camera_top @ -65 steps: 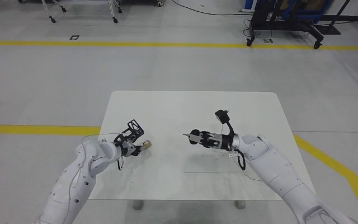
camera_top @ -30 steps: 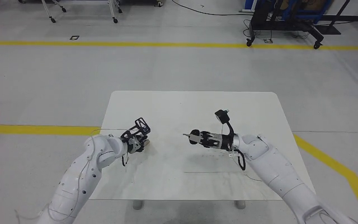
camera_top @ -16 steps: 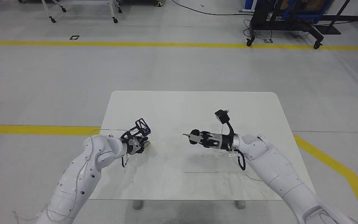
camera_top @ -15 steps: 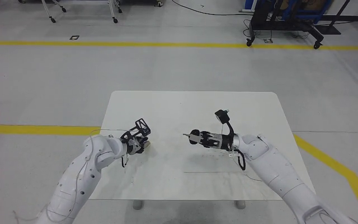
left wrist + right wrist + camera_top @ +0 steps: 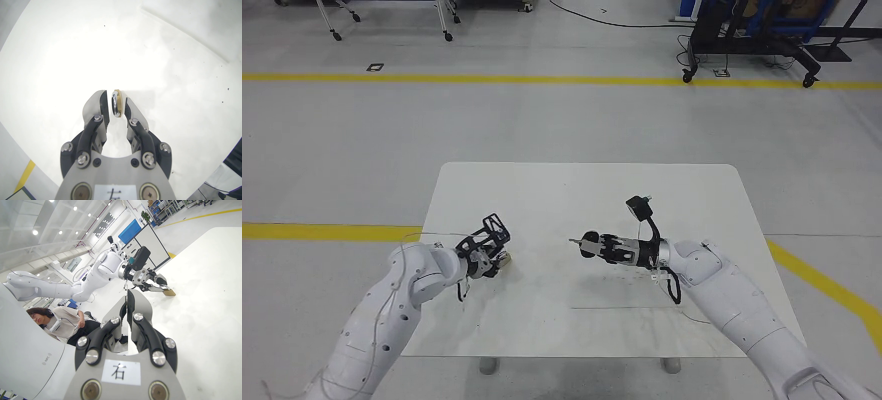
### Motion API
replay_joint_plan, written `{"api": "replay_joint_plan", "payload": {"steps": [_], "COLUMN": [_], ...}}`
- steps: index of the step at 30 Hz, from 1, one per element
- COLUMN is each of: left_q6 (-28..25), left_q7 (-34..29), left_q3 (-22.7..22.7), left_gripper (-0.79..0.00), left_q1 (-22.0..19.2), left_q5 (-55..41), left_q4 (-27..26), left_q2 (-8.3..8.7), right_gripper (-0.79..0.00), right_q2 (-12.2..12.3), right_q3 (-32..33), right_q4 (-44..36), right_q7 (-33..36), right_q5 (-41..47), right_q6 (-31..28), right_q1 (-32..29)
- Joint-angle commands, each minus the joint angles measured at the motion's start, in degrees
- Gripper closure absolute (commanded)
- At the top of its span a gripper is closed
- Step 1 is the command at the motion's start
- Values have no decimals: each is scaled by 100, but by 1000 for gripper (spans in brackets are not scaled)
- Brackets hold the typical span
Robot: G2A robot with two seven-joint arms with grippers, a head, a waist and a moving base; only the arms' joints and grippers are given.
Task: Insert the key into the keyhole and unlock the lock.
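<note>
Now my left end effector has settled astride the lock, slightly open and not yet gripping. My right end effector stays closed on the key, waiting.

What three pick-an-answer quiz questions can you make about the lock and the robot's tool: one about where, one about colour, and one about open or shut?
1. Where is the padlock?
A. on the white table, between the fingers of the left tool
B. on a chair
C. on the floor

2. What colour is the padlock's body?
A. red
B. brass gold
C. blue

3. How is the left tool?
A. open
B. squeezed tight on the padlock
C. shut on nothing

Answers:
1 A, the left wrist view shows it on the table between the fingers.
2 B, the body is gold beside a silver shackle.
3 A, a gap shows on each side of the padlock.
</note>
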Motion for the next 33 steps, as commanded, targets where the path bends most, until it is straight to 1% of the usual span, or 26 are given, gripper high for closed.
{"api": "replay_joint_plan", "payload": {"steps": [1,3,6,7,9,10,22,23,24,25,26,33], "left_q6": [-8,-20,-41,-26,-4,8,-28,-24,-16,-8,-10,1], "left_q7": [-29,-72,-135,-145,-137,-128,-41,-36,-20,-3,5,100], "left_q3": [-7,-9,13,27,54,63,198,205,217,227,235,293], "left_gripper": [-194,-166,-148,-126,-28,0,0,-12,-86,-182,-197,-191], "left_q1": [10,16,11,3,-21,-38,-215,-223,-242,-254,-263,-340], "left_q5": [6,18,14,13,2,-11,-114,-125,-141,-150,-153,-177], "left_q4": [-14,-26,-7,7,40,61,238,246,262,278,291,426], "left_q2": [7,15,20,19,14,11,-11,-13,-17,-19,-21,-33], "right_gripper": [0,0,0,0,0,0,0,0,0,0,0,0], "right_q2": [0,0,0,0,0,0,0,0,0,0,0,0], "right_q3": [0,0,0,0,0,0,0,0,0,0,0,0], "right_q4": [0,0,0,0,0,0,0,0,0,0,0,0], "right_q7": [0,0,0,0,0,0,0,0,0,0,0,0], "right_q5": [0,0,0,0,0,0,0,0,0,0,0,0], "right_q6": [0,0,0,0,0,0,0,0,0,0,0,0], "right_q1": [0,0,0,0,0,0,0,0,0,0,0,0]}}
